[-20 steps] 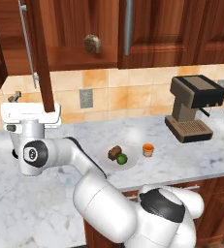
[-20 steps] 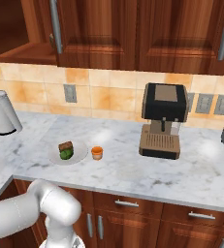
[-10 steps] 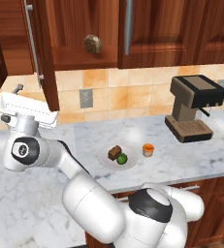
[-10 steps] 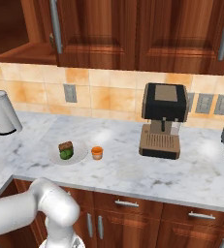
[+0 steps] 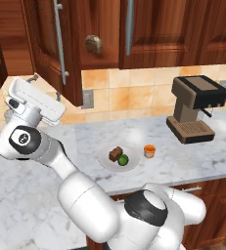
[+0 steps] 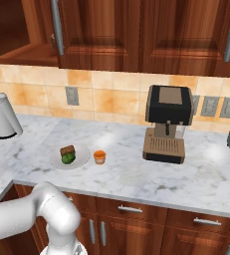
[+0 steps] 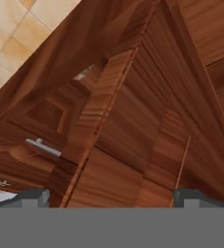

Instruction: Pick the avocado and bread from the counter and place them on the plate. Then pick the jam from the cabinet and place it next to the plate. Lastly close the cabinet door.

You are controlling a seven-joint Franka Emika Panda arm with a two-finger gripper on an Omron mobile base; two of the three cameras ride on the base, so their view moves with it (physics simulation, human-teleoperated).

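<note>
Swinging up and to the right since a moment ago, the gripper (image 7: 111, 196) sits jaws wide and empty against the half-open cabinet door (image 5: 53, 46), while avocado (image 5: 123, 159) and bread (image 5: 116, 154) rest on the plate (image 5: 104, 160), jam (image 5: 149, 151) just right of it

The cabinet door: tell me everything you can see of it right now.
The cabinet door is a tall reddish-brown wooden panel with a raised frame and a long vertical silver bar handle. It stands swung out from the cabinet, not shut, its lower edge above the counter. The open gripper faces the wood close up; contact can't be told.
</note>
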